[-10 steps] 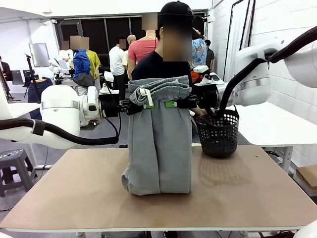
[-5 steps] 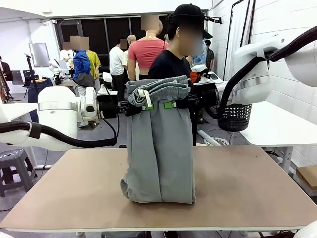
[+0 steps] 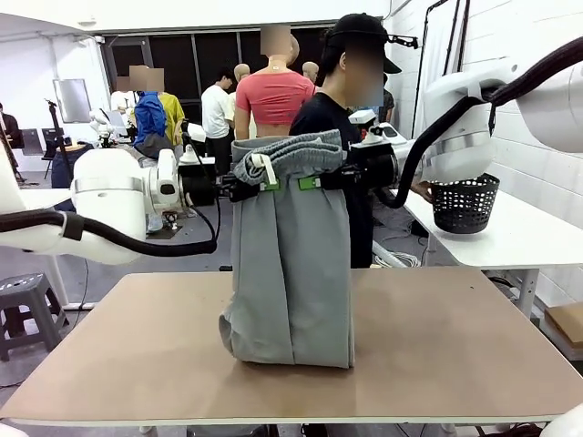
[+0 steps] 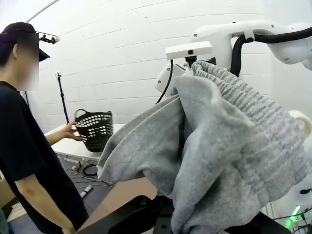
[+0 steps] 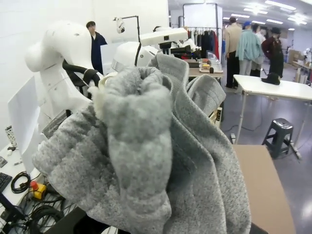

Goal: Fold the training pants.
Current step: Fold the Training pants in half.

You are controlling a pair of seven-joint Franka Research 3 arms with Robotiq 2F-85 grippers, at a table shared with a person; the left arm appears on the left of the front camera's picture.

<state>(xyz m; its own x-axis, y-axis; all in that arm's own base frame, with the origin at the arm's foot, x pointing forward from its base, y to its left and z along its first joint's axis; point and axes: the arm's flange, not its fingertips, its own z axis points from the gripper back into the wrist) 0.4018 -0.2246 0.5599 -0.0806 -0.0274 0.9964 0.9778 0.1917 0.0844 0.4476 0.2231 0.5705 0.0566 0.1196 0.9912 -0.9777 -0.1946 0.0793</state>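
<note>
The light grey training pants (image 3: 291,264) hang upright between my two arms, held by the gathered waistband (image 3: 290,155). Their lower end rests bunched on the brown table (image 3: 455,337). My left gripper (image 3: 265,185) is shut on the waistband's left side and my right gripper (image 3: 311,183) is shut on its right side, green pads showing. Grey fabric (image 4: 219,146) drapes over the left wrist camera and hides the fingers. The same cloth (image 5: 146,146) covers the right wrist view.
A person (image 3: 351,127) stands behind the table, one hand at a black mesh basket (image 3: 465,202) on the white side table at the right. That basket (image 4: 95,129) also appears in the left wrist view. A stool (image 5: 280,134) stands beside the table.
The person has carried the black basket off the brown table onto the white side table at the right. The pants have shifted slightly up with both grippers.
</note>
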